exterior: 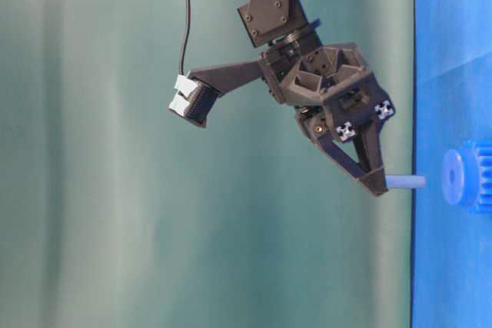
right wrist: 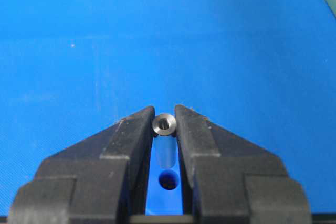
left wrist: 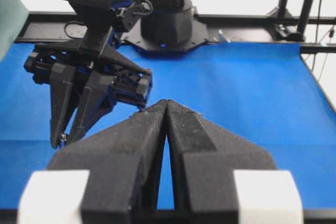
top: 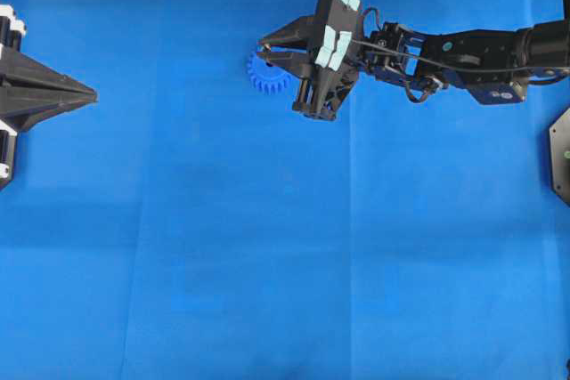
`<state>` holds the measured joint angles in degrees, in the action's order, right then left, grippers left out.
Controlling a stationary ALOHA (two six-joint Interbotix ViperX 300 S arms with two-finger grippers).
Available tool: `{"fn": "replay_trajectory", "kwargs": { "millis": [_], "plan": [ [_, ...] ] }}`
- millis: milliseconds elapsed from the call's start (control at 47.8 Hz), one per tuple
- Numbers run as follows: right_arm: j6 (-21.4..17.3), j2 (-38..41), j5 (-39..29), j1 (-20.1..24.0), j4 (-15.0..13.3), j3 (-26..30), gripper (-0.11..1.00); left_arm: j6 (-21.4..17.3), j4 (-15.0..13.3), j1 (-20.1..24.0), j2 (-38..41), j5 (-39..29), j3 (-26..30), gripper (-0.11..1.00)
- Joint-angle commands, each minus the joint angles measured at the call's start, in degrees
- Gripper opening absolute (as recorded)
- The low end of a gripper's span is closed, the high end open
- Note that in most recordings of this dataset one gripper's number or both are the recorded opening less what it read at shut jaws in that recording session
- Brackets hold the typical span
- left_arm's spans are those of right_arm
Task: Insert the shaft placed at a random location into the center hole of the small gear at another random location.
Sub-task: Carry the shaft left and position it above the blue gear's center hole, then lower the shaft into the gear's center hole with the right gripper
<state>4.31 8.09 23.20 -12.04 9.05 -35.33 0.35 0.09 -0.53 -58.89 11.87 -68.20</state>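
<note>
Overhead exterior view: you see the right gripper (top: 264, 49) in the upper middle of the frame, reached in from the right edge, with its fingertips over the upper edge of the small gear (top: 268, 72). The gear lies flat on the blue mat (top: 267, 246), partly hidden by the fingers. The left gripper (top: 89, 93) sits at the left edge, well apart from the gear, its fingers pressed together to a point.

Table-level exterior view: this frame is turned on its side, so the mat runs down the right edge. You see the right gripper (exterior: 377, 182) pinching the shaft (exterior: 405, 182), which projects from the fingertips toward the gear (exterior: 467, 177). The shaft tip stands just beside the raised hub, with a narrow gap between them; they are not touching.

Right wrist-mounted view: you look along the fingers (right wrist: 128, 140) at the shaft (right wrist: 164, 125), clamped end-on between them in the lower middle of the frame. The center hole (right wrist: 168, 180) shows as a dark round spot below the shaft, in the slot between the fingers.

Left wrist-mounted view: the left gripper (left wrist: 166, 103) fills the lower frame, fingers closed against each other and holding nothing. The right arm (left wrist: 89, 82) hangs at upper left.
</note>
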Motion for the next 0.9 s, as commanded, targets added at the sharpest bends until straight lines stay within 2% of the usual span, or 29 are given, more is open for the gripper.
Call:
{"fn": "replay_trajectory", "kwargs": {
  "millis": [0,314,880],
  "plan": [
    [0.26,-0.53,0.26,-0.26,-0.09,0.7,0.03,0.09,0.09,-0.09,0.26,0.26,0.62,0.0],
    [0.26,3.6,0.88,-0.62,0.09,1.05,0.03,0.18,0.09,-0.09,0.18,0.26,0.62,0.0],
    [0.26,4.57,1.41,-0.62,0.09,1.23,0.03,0.53,0.09,-0.09,0.18,0.26,0.62,0.0]
  ]
}}
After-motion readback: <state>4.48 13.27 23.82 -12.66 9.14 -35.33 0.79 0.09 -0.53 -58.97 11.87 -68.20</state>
